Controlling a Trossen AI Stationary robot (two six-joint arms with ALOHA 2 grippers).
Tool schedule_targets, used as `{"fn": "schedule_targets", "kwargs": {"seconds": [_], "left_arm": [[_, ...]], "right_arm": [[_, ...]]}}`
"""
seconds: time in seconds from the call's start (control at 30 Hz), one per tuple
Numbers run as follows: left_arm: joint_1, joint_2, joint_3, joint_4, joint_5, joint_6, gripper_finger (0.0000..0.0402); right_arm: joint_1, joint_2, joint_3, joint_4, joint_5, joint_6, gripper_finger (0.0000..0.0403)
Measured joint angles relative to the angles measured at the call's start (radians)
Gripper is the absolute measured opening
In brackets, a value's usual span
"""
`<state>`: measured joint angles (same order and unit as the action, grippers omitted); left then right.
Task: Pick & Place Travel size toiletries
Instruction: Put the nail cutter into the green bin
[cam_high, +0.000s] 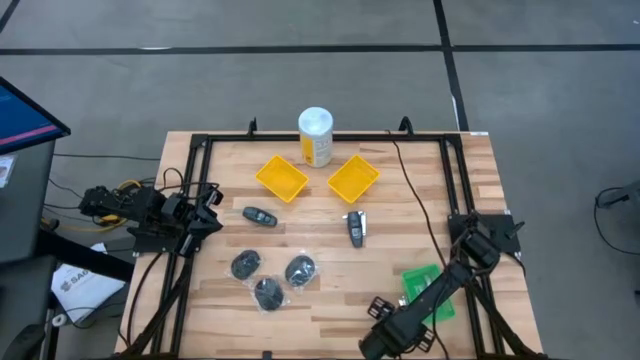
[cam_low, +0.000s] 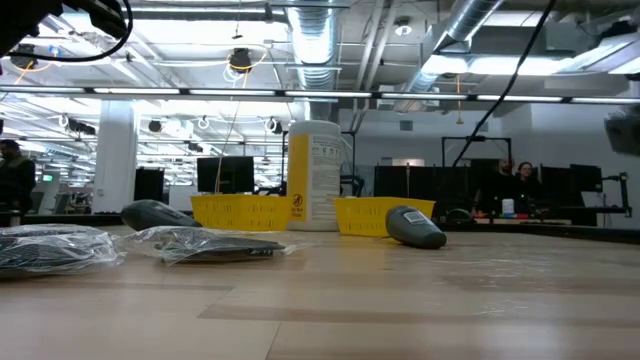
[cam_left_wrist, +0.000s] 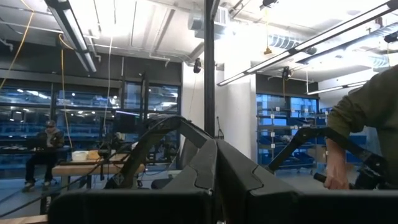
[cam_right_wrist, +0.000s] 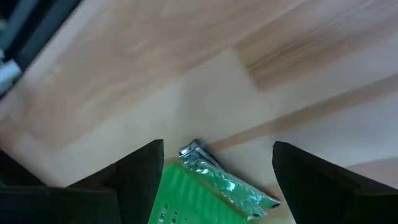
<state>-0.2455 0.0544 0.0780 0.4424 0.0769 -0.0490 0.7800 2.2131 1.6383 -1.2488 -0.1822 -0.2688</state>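
Toiletries lay scattered on the wooden tabletop (cam_high: 330, 300), all in front of the tall white-capped yellow canister (cam_high: 315, 137) that stood at the far edge. Two square yellow trays flanked the canister on its near side, the left tray (cam_high: 281, 177) and the right tray (cam_high: 353, 178), both apart from it. Nearer than the left tray lay one black oblong piece (cam_high: 260, 216), and nearer than the right tray lay the other black oblong piece (cam_high: 356, 227). Farther still from the canister, three dark round discs in clear wrap sat close together: one (cam_high: 244, 265), a second (cam_high: 300, 270) and a third (cam_high: 268, 293). A green packet (cam_high: 424, 283) with a crinkled silver end lay well to the right of the discs, partly under the right arm. The right pincer (cam_right_wrist: 217, 168) hung just above that packet, its fingers spread wide to either side of it and holding nothing. The left pincer (cam_high: 205, 205) waited at the tabletop's left edge, left of the nearer oblong piece, fingers closed together and empty.
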Motion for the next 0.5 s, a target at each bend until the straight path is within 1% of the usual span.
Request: {"fn": "schedule_targets", "kwargs": {"seconds": [0.17, 0.37, 0.5], "left_arm": [[0.000, 0.000, 0.000, 0.000, 0.000, 0.000, 0.0002], [0.000, 0.000, 0.000, 0.002, 0.000, 0.000, 0.0002], [0.000, 0.000, 0.000, 0.002, 0.000, 0.000, 0.0002]], "right_arm": [[0.006, -0.005, -0.042, 0.003, 0.000, -0.019, 0.0286], [-0.002, -0.006, -0.048, 0.004, 0.015, -0.018, 0.0286], [-0.018, -0.008, -0.049, -0.027, 0.029, 0.027, 0.0286]]}}
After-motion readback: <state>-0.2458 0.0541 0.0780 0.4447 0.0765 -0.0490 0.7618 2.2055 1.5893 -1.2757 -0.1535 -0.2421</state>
